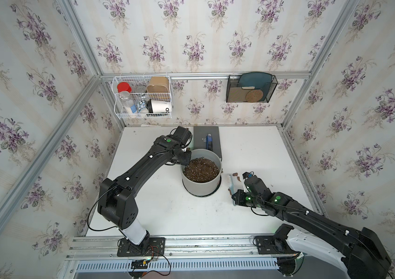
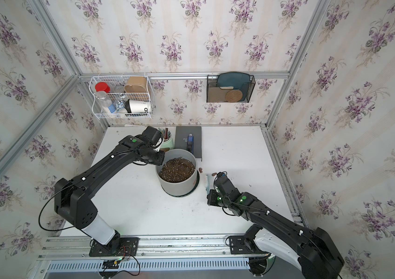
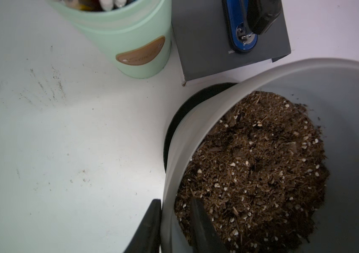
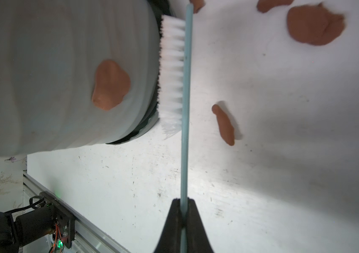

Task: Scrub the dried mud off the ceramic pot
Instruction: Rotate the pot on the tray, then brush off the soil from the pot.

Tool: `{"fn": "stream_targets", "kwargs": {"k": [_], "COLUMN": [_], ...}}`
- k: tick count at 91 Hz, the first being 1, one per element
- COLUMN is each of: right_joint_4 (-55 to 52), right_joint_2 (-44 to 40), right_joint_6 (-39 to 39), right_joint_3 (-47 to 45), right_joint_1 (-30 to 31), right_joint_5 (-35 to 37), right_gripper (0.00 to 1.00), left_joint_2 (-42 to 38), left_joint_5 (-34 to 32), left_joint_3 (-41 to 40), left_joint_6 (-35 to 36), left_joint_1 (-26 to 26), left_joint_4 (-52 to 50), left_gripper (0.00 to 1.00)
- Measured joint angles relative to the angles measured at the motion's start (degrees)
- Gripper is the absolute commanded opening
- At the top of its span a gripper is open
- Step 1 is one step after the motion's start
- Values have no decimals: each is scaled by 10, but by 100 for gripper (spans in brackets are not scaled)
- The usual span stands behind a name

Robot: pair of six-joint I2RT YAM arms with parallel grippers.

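Note:
The ceramic pot [image 1: 201,186] [image 2: 177,188] is a light-grey cylinder on a black saucer, mid-table, filled with dark soil. My left gripper [image 1: 185,160] [image 3: 174,200] straddles its far-left rim [image 3: 196,131], one finger outside and one inside, not shut on the wall. My right gripper [image 1: 234,199] [image 4: 184,200] is shut on the light-blue handle of a brush [image 1: 230,183] [image 4: 186,109]. Its white bristles [image 4: 172,65] are just clear of the pot's right side. One dried mud patch [image 4: 110,85] sticks on the pot wall [image 4: 42,76]. Other patches [image 4: 314,24] [image 4: 225,124] [image 1: 234,174] lie on the table beside the brush.
A mint-green cup with pencils [image 2: 167,142] [image 3: 130,43] and a dark grey book [image 1: 206,140] carrying a blue stapler [image 3: 240,32] stand just behind the pot. A white wire basket [image 1: 143,96] and a black mesh rack [image 1: 250,88] hang on the back wall.

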Motion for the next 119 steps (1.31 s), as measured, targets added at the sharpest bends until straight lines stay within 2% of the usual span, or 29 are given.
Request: {"fn": "stream_targets", "kwargs": {"k": [16,27,43,54,65,119], "right_joint_4": [30,46,59,63,68,78], "right_joint_2": [51,67,84,94,102,138], "right_joint_6": [19,30,32,32,34,34], "right_joint_3": [7,14,17,17,18,71], "right_joint_1": [24,27,28,28,27,27], "right_joint_5": [12,16,19,28,29,28], "right_gripper": [0,0,0,0,0,0], "left_joint_2": [26,36,25,14,10,-2], "left_joint_5": [-1,-4,-7,8,9,10], "left_joint_3": [22,22,0,-10,-13,-20], "left_joint_6": [0,4,18,30,15,8], "left_joint_1": [2,2,2,0,1,0], "left_joint_4": [16,26,38,30,32,21], "left_gripper": [30,26,16,6,0,0]}}
